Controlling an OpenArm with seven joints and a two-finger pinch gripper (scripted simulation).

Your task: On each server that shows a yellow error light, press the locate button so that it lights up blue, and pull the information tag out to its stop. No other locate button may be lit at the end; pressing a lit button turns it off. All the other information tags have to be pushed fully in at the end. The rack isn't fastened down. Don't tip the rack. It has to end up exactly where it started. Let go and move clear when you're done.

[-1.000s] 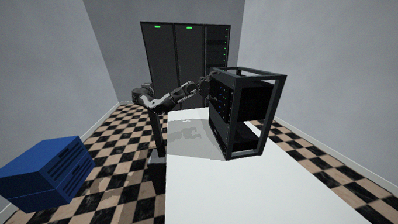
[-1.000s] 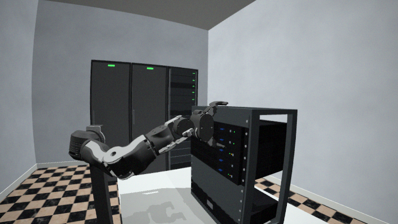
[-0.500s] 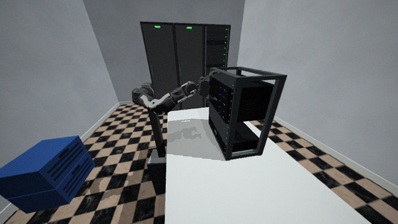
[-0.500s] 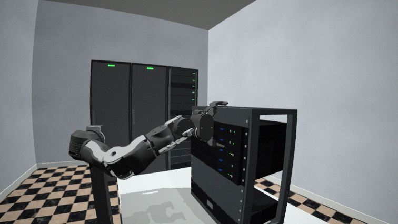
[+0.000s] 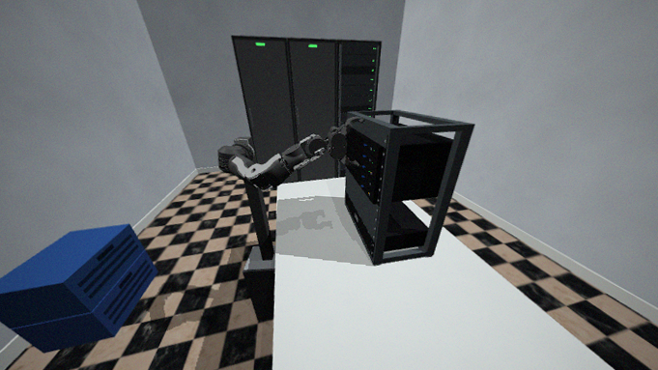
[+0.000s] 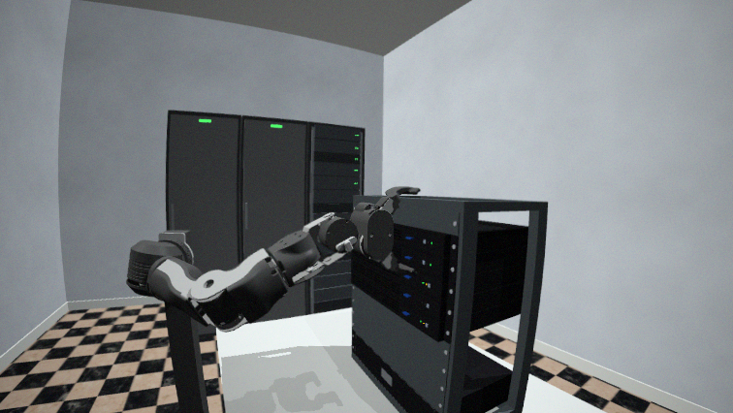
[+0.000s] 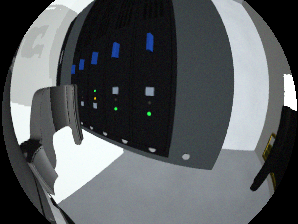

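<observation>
The dark rack [image 5: 385, 213] [image 6: 462, 267] [image 7: 202, 75] stands upright and holds several servers. Each visible blue tag sticks out slightly, with none plainly farther out. The third server from the top shows a yellow light [image 7: 95, 98] beside a green one; its locate button [image 7: 95, 105] is grey. In the exterior view, the bottom server also shows a yellow light [image 6: 423, 322]. The top server's button [image 7: 149, 91] and the second's button [image 7: 115, 90] are grey, with green lights. My gripper [image 5: 360, 141] [image 6: 415, 231] [image 7: 159, 136] is open and empty before the upper rack front. One finger hides the bottom server's lights in the wrist view.
The rack stands on a white table [image 5: 339, 311]. One finger reaches level with the rack's top edge, the other is near the middle servers. Tall cabinets [image 5: 260, 87] [image 6: 205, 169] stand behind. A blue box [image 5: 33, 288] is at the left in the top view.
</observation>
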